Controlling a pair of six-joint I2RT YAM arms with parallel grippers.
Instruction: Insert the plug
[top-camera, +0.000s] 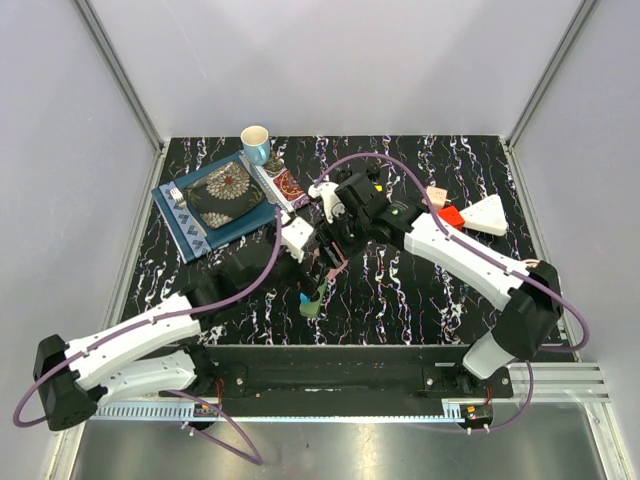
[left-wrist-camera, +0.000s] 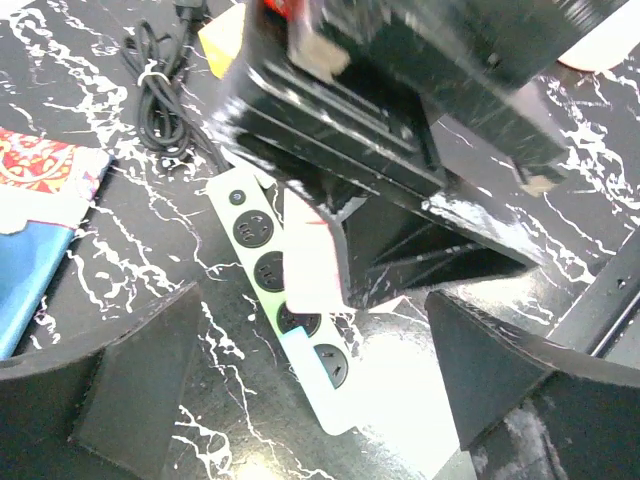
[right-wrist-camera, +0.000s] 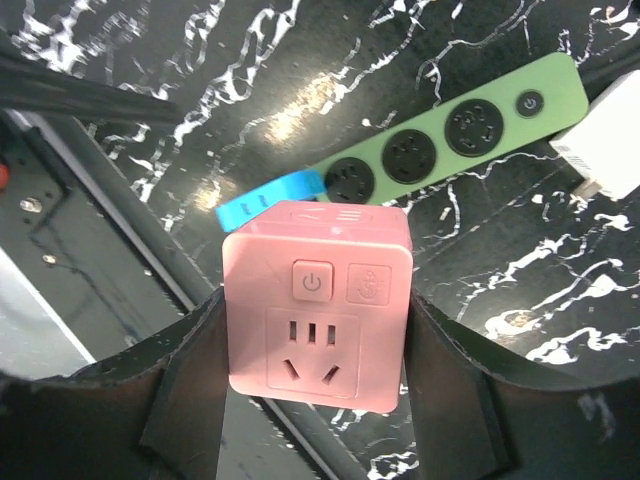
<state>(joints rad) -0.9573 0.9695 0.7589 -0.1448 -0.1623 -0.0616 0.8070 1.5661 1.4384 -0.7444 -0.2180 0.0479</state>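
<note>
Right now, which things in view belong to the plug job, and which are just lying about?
For the job: pink plug cube, held in the right gripper; power strip.
Lying about: cup; patterned dish; blue mat; white wedge; red piece.

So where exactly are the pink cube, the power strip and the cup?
pink cube (right-wrist-camera: 315, 305): right wrist view, on its front face, just below the two buttons.
power strip (right-wrist-camera: 412, 152): right wrist view, on the middle of its three visible round sockets.
cup (top-camera: 256, 138): top external view, on its open top.
</note>
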